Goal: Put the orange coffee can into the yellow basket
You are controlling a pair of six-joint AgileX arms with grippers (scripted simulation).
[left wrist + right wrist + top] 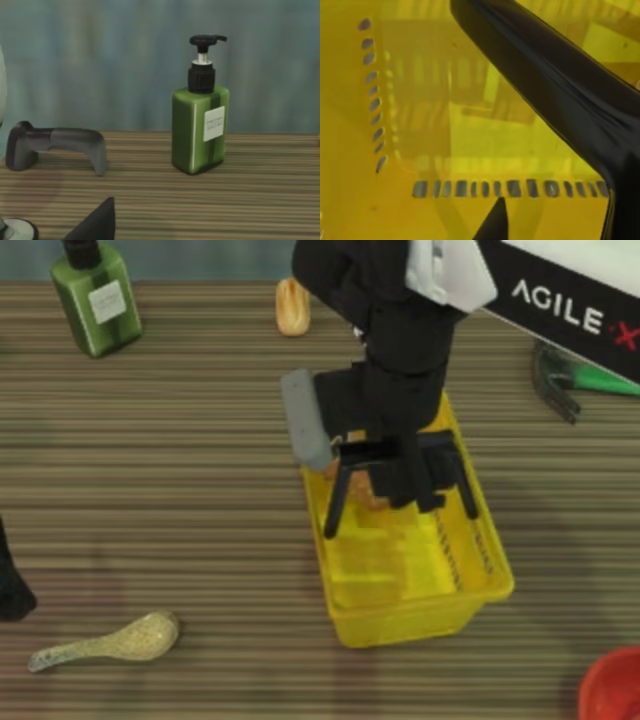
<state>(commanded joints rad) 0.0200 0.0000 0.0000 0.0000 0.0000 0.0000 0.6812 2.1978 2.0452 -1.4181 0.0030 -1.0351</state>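
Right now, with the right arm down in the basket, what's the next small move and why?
Probably a short straight lift of the right gripper, if it has let go. It sits low inside the yellow basket, and an orange-brown patch, likely the orange coffee can, shows beside it within the walls. The black handle lies close. The left arm is parked at the table's left edge.
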